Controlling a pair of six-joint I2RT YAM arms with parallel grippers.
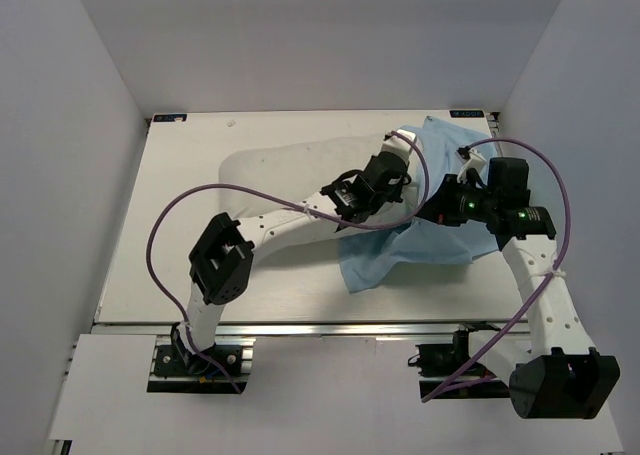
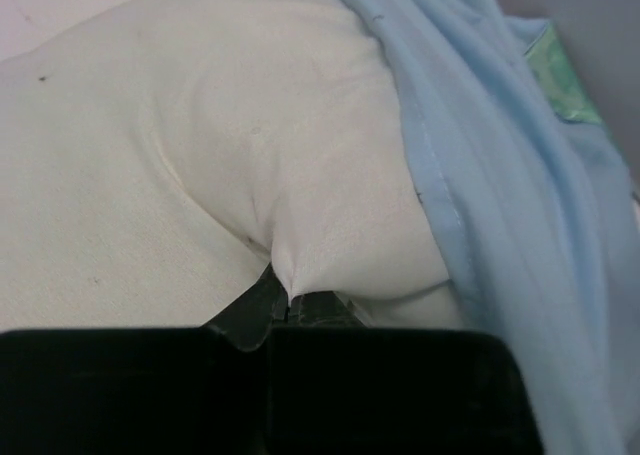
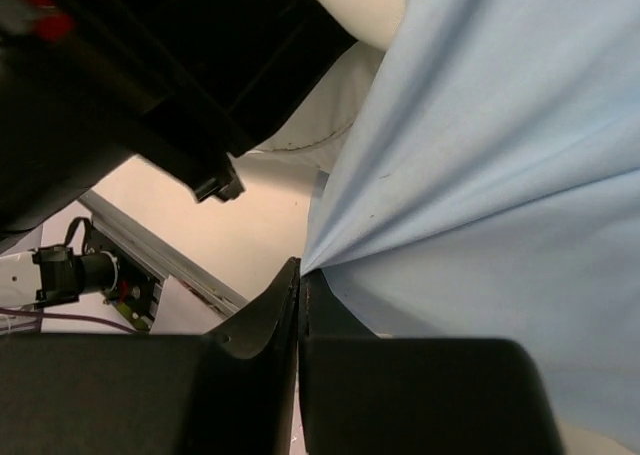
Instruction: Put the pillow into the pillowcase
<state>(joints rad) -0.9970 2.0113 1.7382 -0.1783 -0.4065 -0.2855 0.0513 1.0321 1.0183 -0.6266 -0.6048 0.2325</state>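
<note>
The white pillow [image 1: 280, 170] lies across the table's middle, its right end under the light blue pillowcase [image 1: 400, 250]. My left gripper [image 1: 392, 167] is shut on a pinched fold of the pillow [image 2: 200, 175], right beside the pillowcase's hem [image 2: 440, 200]. A bit of teal pattern [image 2: 560, 75] shows at the pillowcase's far edge. My right gripper [image 1: 438, 207] is shut on the plain blue pillowcase [image 3: 500, 155] and pulls the cloth taut into folds. The pillow's end [image 3: 350, 5] shows above the left arm in the right wrist view.
The table's front edge rail [image 3: 160, 255] runs below the right gripper. White walls enclose the table [image 1: 150, 265] at the back and both sides. The left arm's wrist [image 3: 120, 85] is close to the right gripper. Purple cables loop over both arms.
</note>
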